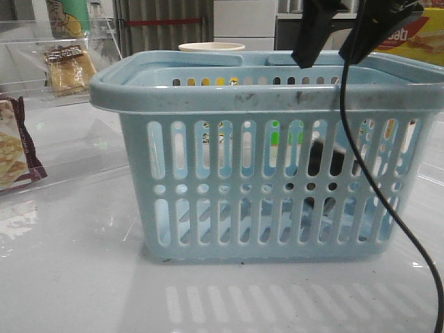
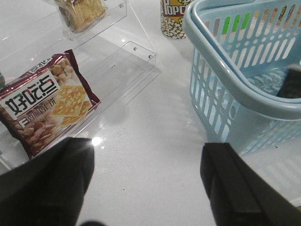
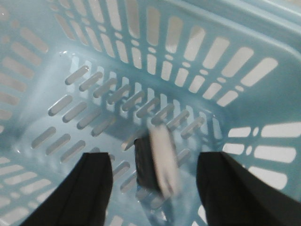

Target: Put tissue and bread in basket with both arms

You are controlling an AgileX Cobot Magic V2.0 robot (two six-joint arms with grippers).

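Observation:
The light-blue basket [image 1: 267,97] stands mid-table. The dark tissue pack [image 1: 322,163] is inside it, showing through the slots on the right. In the right wrist view it [image 3: 155,165] is blurred, over the basket floor [image 3: 84,99] between the fingers and free of them. My right gripper [image 1: 327,55] is open and empty above the basket's right part. The bread packet [image 1: 68,69] stands on a clear shelf at the far left and shows in the left wrist view [image 2: 82,12]. My left gripper [image 2: 148,183] is open and empty over bare table, left of the basket [image 2: 235,70].
A maroon-edged cracker bag [image 1: 14,149] leans on the clear acrylic stand [image 2: 117,61] at the left. A popcorn cup [image 2: 175,19] stands by the basket's far corner. A white cup [image 1: 211,47] and a yellow box [image 1: 416,35] stand behind the basket.

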